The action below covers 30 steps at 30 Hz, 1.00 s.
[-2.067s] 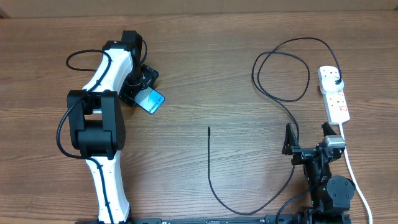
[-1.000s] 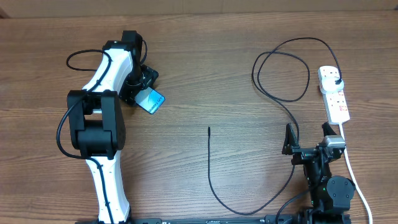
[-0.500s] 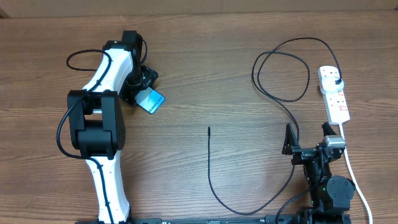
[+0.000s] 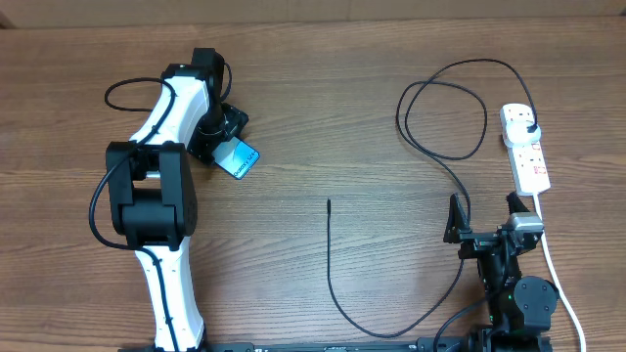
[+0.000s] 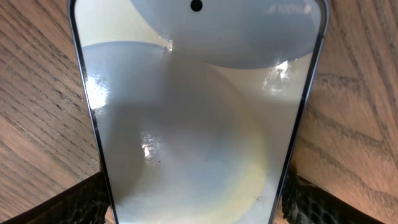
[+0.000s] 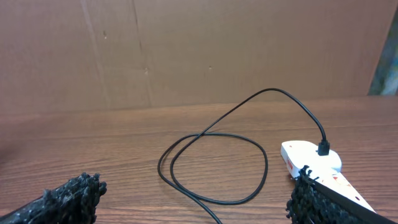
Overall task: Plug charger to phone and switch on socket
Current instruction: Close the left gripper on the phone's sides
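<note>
- Nothing in the task looks finished: the charger point(image 4: 329, 244) has its plug head seated in the socket point(image 4: 528, 152) at the right edge, but its slim tip lies loose on the bench point(image 4: 391, 78) at mid-frame.
- The phone point(image 4: 241, 159) lies at the upper left, well apart from that tip.
- Left to do, by this reading: bring the tip and phone together, plug in, then press the socket's switch. Whether that switch is on cannot be told.
- The left claw point(image 5: 199, 202) straddles the phone with a pad at each long edge. Whether it is clamping cannot be told.
- The right claw point(image 4: 481, 220) is spread wide at the lower right and holds nothing.
- Only the overhead view shows the loose tip.
- The left wrist view alone shows the lit screen up close.
- The right wrist view shows the cable's loop and plug head, but no phone.
</note>
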{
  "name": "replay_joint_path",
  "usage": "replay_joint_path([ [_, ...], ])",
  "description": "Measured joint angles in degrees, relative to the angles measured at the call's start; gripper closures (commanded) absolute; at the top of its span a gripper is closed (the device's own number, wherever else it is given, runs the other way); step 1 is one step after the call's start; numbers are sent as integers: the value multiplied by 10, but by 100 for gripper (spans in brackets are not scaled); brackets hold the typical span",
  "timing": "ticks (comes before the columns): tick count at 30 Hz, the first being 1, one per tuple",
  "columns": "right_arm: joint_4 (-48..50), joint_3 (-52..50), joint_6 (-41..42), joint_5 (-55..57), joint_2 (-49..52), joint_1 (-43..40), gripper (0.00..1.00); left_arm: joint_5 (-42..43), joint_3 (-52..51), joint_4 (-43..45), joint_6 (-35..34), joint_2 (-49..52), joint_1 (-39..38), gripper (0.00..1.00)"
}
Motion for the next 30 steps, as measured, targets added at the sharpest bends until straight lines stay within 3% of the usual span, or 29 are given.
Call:
replay_joint_path([
  [5, 0, 0, 0, 0, 0, 0, 0, 0, 0, 0, 0, 0, 0, 11],
  [12, 0, 0, 0, 0, 0, 0, 0, -1, 0, 0, 0, 0, 0, 23],
  [22, 0, 0, 0, 0, 0, 0, 0, -4, 1, 0, 0, 0, 0, 25],
  [30, 0, 0, 0, 0, 0, 0, 0, -4, 2, -1, 0, 0, 0, 34],
])
